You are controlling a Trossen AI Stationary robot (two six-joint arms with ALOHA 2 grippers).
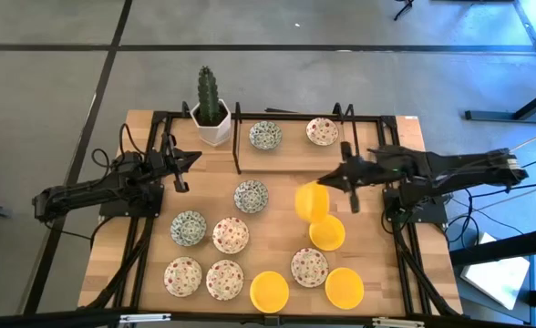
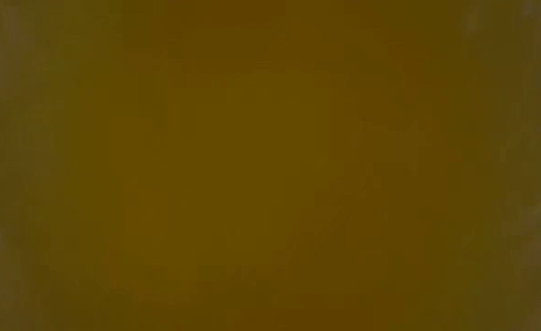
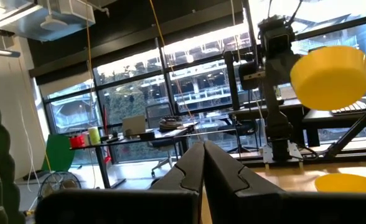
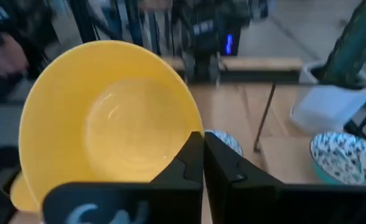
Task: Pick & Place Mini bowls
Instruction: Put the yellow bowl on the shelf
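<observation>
Yellow mini bowl pinched by right gripper, lifted above table

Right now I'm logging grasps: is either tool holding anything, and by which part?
The right tool pinches a plain yellow mini bowl by its rim, lifted and tilted. The left tool holds nothing.

You look straight down from the high view on the whole wooden table and both arms. Your low view is filled by a blurred yellow-brown surface pressed close to the lens. Your left wrist view faces level across the table toward the windows, catching the raised yellow bowl on the other arm. Your right wrist view sits close behind that same yellow bowl, facing the white cactus pot, also seen from above.
</observation>
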